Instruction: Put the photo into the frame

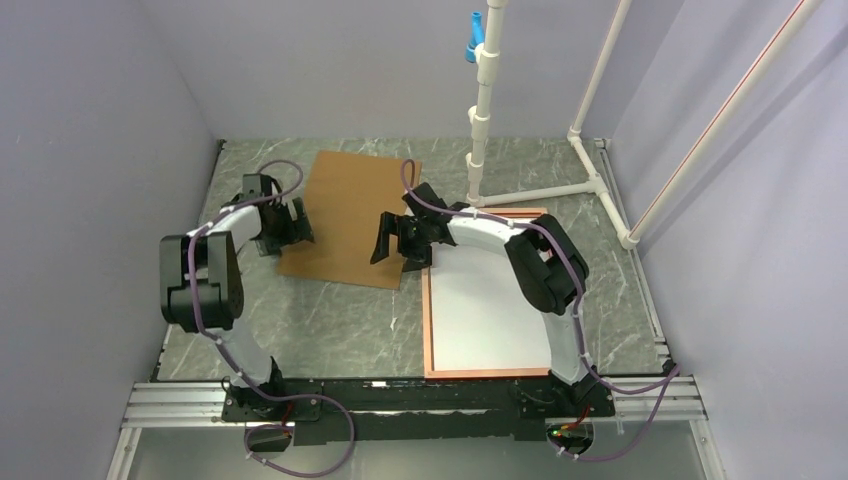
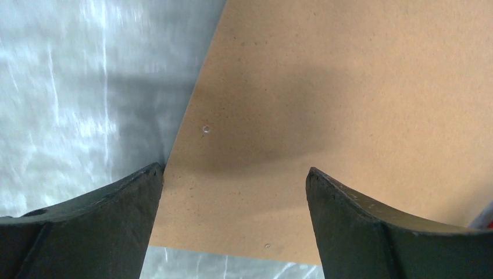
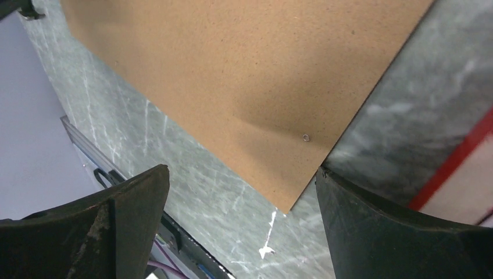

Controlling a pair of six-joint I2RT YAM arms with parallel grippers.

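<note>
Frame (image 1: 490, 374) is lying flat on the R side of the grey marble-look table (image 1: 330, 330). It's a thin-rimmed rectangle w/ a copper-orange edge showing, long axis running near-to-far w/ a slight tilt. Photo (image 1: 490, 315) is sitting inside that rim, smooth plain white back up, same long axis. Its far part is being covered by the R arm. In the R wrist view a red strip of the frame is showing at the side.

Board (image 1: 350, 200), flat matte brown w/ fine speckle, is lying far-centre, just L of the frame, w/ bare table between them.

L gripper (image 2: 232, 174) is hovering over the board's L edge, dark curved fingers spread wide, nothing between them. R gripper (image 3: 241, 171) is hanging over the board's near R corner, also spread wide & gripping nothing.
</note>
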